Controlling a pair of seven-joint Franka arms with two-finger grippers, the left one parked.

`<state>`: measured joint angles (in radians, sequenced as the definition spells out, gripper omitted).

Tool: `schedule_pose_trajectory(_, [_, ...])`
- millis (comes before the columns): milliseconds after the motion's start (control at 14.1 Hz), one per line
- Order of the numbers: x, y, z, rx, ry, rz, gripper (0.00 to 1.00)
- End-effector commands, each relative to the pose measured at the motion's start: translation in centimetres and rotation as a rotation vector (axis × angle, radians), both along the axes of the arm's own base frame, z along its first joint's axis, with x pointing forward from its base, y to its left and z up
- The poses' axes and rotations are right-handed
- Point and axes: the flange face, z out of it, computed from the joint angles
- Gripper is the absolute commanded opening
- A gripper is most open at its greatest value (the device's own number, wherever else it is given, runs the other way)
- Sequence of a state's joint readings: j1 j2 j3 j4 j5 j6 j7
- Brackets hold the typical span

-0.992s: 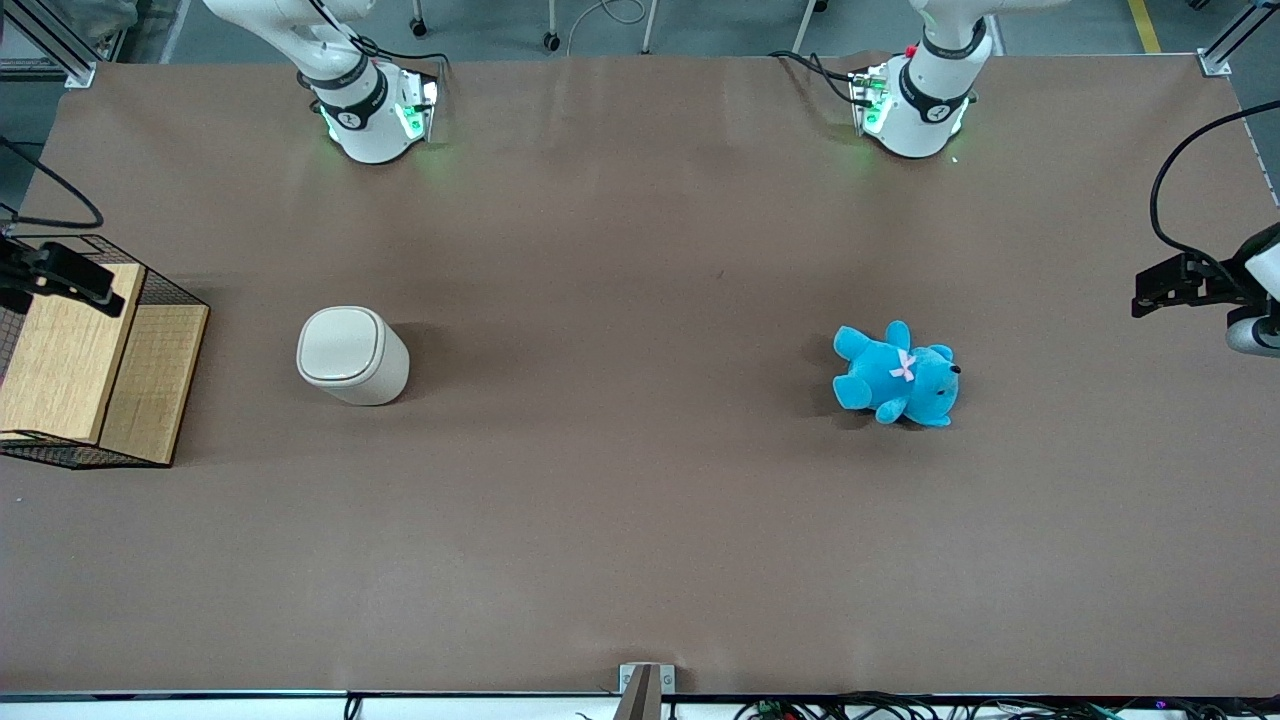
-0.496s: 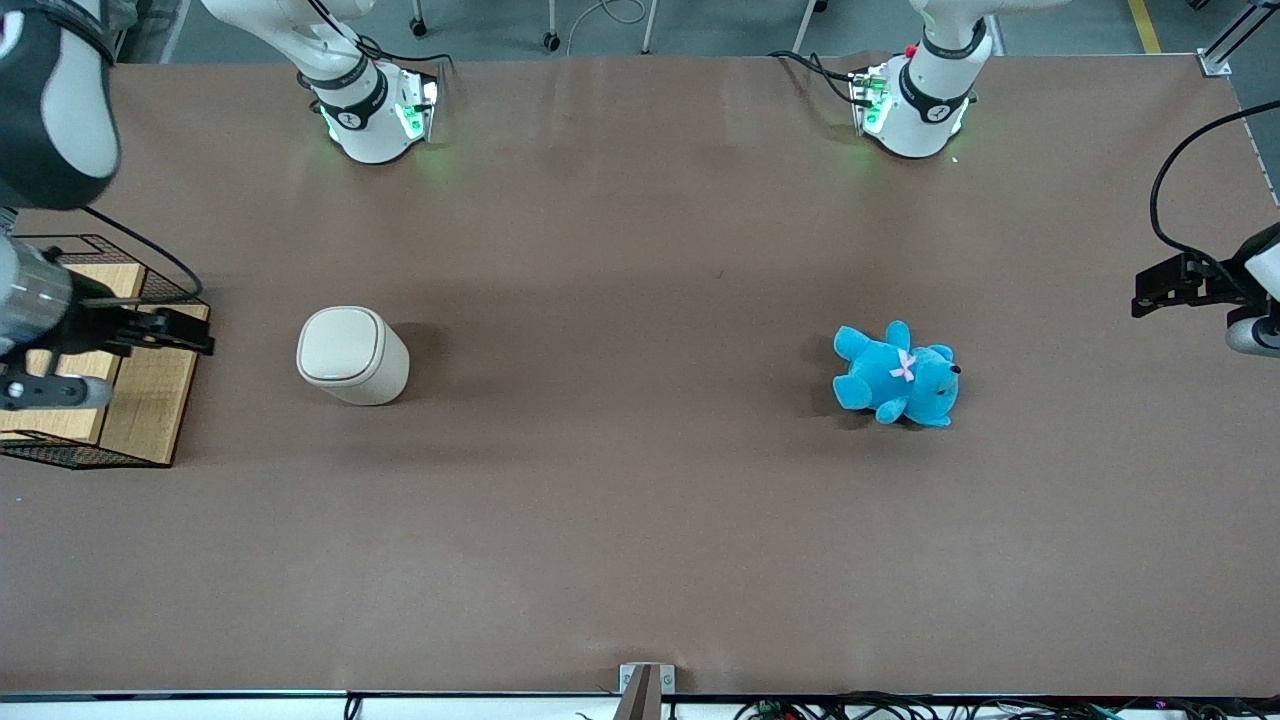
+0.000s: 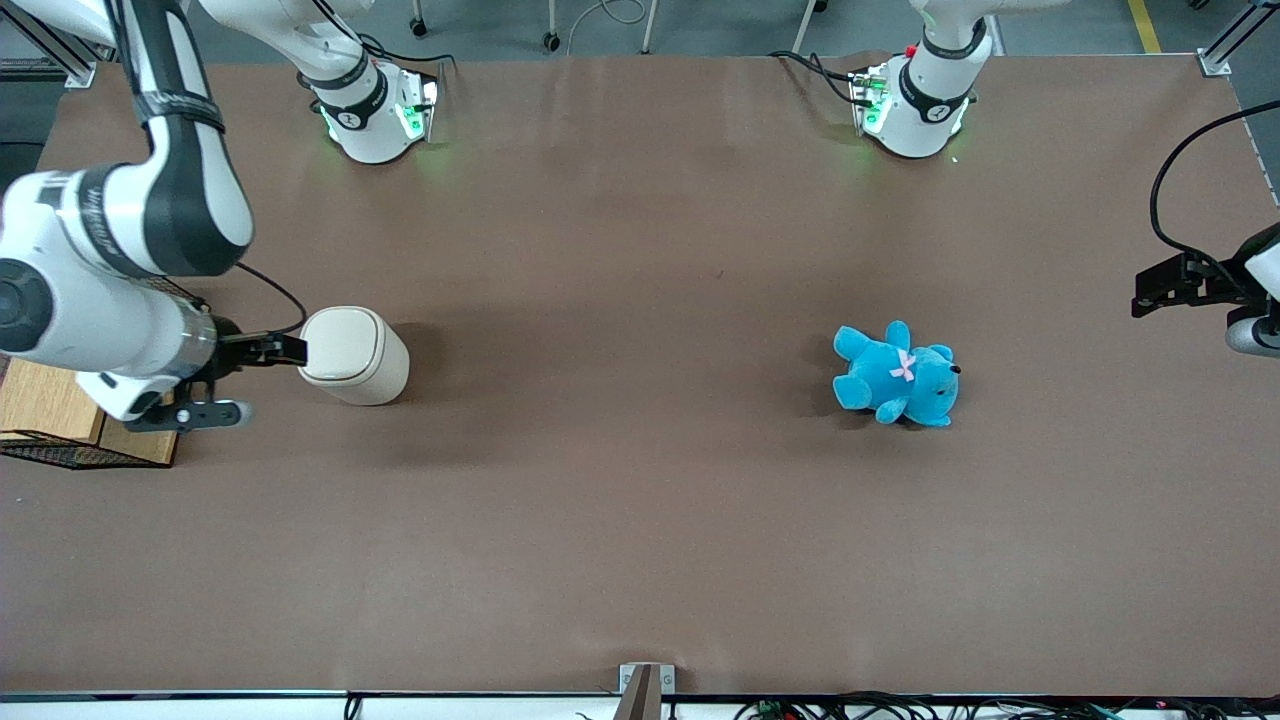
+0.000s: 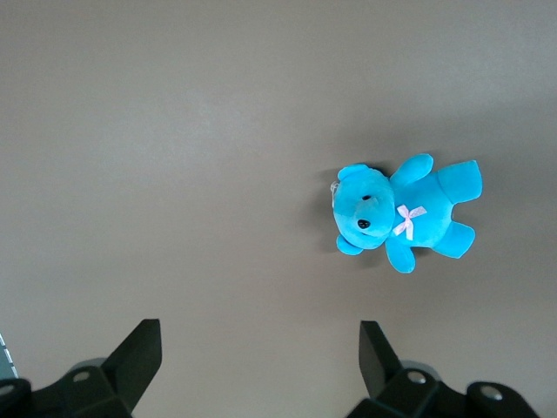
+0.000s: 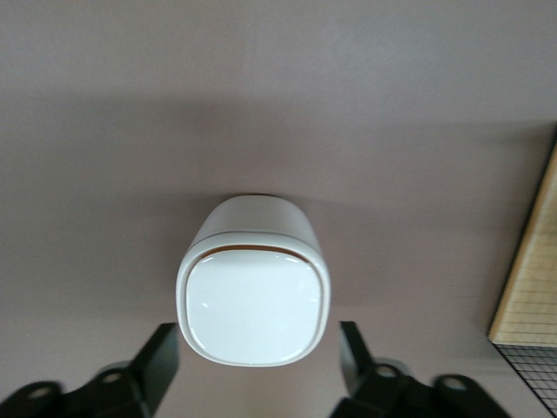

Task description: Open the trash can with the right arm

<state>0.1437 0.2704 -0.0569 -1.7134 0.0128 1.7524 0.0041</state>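
The trash can point(image 3: 352, 355) is a small cream-white bin standing upright on the brown table, with its flat lid shut. It also shows in the right wrist view point(image 5: 254, 300), seen from above, with a thin tan line round the lid. The right arm point(image 3: 120, 250) reaches over the table from the working arm's end. Its gripper point(image 3: 262, 352) is still well above the trash can's lid, a little to its side. It is open and empty. In the right wrist view the gripper point(image 5: 257, 338) has its two fingers spread wider than the lid, one on each side of the lid's nearest edge, not touching it.
A wire-mesh basket with wooden boards point(image 3: 60, 440) sits beside the trash can at the working arm's end, partly hidden by the arm; its board point(image 5: 531, 279) shows in the right wrist view. A blue teddy bear point(image 3: 897, 375) lies toward the parked arm's end.
The right arm has swung in from the table's end, passing over the basket, and its gripper has come down nearer the trash can, still well above it. The trash can and the bear have not moved.
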Motion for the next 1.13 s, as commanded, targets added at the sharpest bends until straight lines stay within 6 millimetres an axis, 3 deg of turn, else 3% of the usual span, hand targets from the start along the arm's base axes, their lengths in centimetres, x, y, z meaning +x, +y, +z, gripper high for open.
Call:
schedule_pose_trajectory(0, [-1.6,1.5,-2.0,-0.001,0.023,0.004,0.31])
schedule_pose_trajectory(213, [-2.5,2.3,-4.1,-0.005,0.066,0.018,0.19])
schedule_pose_trajectory(709, [-3.7,2.5,-8.6,0.017,0.076,0.002,0.16])
schedule_pose_trajectory(1063, [-3.8,3.4,-9.2,0.018,0.083,0.017,0.03])
